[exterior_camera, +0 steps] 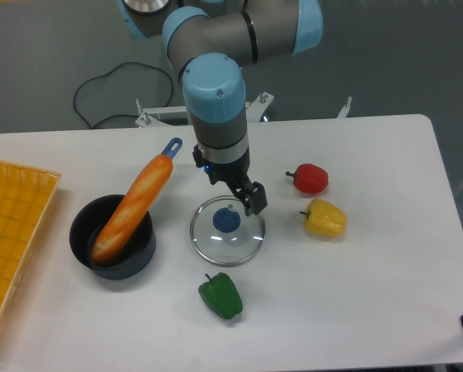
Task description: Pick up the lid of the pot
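Glass pot lid [245,242], blue knob [226,220] uppermost, sits near the middle of the tabletop [355,310]. From here, it lies toward the near edge relative to the fingers [254,201], which overlap its far rim; vertical clearance undetermined. Fingers observed spread wide.

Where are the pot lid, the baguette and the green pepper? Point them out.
Pot lid [227,224]: fixed camera view, on its blue knob.
Baguette [133,209]: fixed camera view, midway along the crust.
Green pepper [222,297]: fixed camera view, middle of its body.
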You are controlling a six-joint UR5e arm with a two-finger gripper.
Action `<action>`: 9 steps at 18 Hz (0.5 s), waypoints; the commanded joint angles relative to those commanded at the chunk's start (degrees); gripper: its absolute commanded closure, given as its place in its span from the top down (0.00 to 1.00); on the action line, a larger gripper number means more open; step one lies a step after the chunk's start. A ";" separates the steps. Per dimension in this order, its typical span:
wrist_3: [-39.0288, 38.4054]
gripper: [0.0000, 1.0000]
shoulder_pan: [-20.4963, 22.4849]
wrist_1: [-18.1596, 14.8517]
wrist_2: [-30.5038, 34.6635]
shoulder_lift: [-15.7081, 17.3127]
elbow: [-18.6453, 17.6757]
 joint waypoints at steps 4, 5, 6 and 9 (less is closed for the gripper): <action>-0.18 1.00 0.00 2.11 -0.61 -0.26 0.00; -0.18 1.00 0.00 2.20 -1.22 -0.26 0.00; -0.61 1.00 0.00 2.20 -1.49 -0.26 -0.26; -2.28 1.00 0.52 3.42 -3.33 -0.18 -1.93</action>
